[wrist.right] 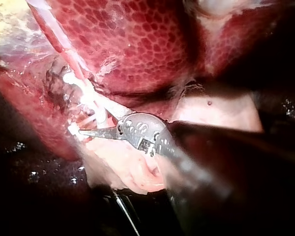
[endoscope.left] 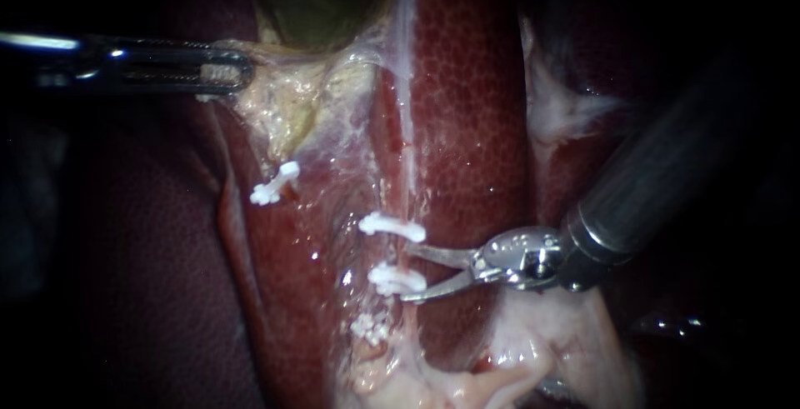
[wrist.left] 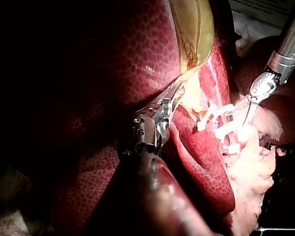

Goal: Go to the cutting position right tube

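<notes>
Against dark liver (endoscope.left: 467, 109), our right instrument's spread end effector (endoscope.left: 406, 272) faces the right tube (endoscope.left: 408, 167), crosswise just ahead; our left instrument (endoscope.left: 237, 72), pinching gallbladder (endoscope.left: 317, 1), lies well apart.

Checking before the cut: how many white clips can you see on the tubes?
4. A lone clip sits apart to the left; three run down the right tube: upper clip, middle clip, and lowest clip, partly buried in tissue. More may be hidden.

Two instruments (endoscope.left: 225, 72) (endoscope.left: 406, 271), four white clips (endoscope.left: 275, 184) (endoscope.left: 392, 227) (endoscope.left: 396, 280) (endoscope.left: 371, 326)
</notes>
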`<control>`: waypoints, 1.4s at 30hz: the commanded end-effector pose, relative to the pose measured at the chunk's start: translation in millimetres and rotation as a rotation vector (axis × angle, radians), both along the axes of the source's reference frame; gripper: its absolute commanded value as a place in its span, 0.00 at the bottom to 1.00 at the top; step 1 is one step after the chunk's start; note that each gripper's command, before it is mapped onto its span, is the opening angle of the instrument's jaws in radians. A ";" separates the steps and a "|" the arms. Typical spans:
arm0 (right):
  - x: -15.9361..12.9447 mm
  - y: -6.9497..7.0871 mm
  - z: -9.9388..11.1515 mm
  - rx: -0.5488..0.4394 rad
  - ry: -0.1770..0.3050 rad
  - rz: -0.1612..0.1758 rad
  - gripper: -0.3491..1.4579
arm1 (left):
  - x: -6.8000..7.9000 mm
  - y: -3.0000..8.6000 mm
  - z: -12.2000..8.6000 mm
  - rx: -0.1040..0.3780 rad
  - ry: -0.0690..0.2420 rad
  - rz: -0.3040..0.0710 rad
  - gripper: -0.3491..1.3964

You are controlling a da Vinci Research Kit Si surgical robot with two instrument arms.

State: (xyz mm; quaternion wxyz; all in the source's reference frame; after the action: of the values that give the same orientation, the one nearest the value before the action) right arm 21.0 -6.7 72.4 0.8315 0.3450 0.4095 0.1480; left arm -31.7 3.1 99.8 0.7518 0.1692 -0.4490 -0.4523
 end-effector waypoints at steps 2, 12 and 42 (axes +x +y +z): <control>0.3 0.0 0.1 0.001 -0.001 -0.002 0.98 | 0.0 0.0 0.0 0.000 0.000 0.000 0.00; 1.2 -0.1 0.7 0.008 0.004 -0.011 0.98 | 0.0 -0.1 -0.1 0.000 0.001 -0.001 0.00; 4.1 0.6 1.9 0.082 0.072 -0.023 0.96 | -0.2 -0.2 -0.3 0.000 0.002 -0.003 0.00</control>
State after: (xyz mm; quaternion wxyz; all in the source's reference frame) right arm 25.4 -6.0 74.2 0.8006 0.3921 0.4300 0.1429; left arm -31.9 2.9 99.5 0.7516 0.1681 -0.4486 -0.4533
